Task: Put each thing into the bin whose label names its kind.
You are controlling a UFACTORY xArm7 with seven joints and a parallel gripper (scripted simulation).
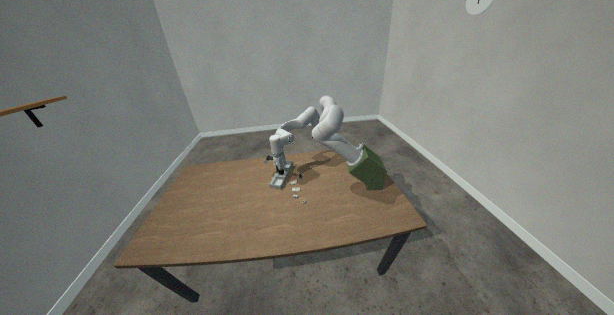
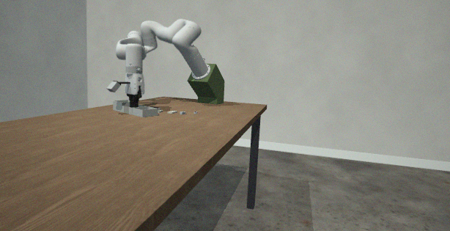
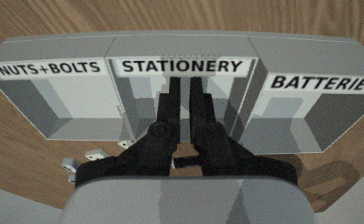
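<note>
Three joined grey bins stand in a row on the table. In the wrist view the NUTS+BOLTS bin [image 3: 89, 105] is at the left, the STATIONERY bin [image 3: 149, 48] in the middle and the BATTERIES bin [image 3: 334, 107] at the right. My gripper [image 3: 185, 90] [image 1: 280, 171] [image 2: 134, 105] points down into the STATIONERY bin, its fingers nearly together with nothing seen between them. A dark, slim thing [image 3: 186, 161] [image 1: 300, 176] lies on the table beside the bins. Two white dominoes [image 3: 96, 155] [image 1: 296, 189] lie nearby, one partly hidden by a finger in the wrist view.
A small whitish block-like thing [image 3: 70, 164] [image 1: 295, 196] [image 2: 182, 113] and a smaller piece [image 3: 72, 178] [image 1: 304, 202] [image 2: 196, 112] lie beyond the dominoes. The green arm base [image 1: 369, 170] [image 2: 210, 85] stands at the table's right side.
</note>
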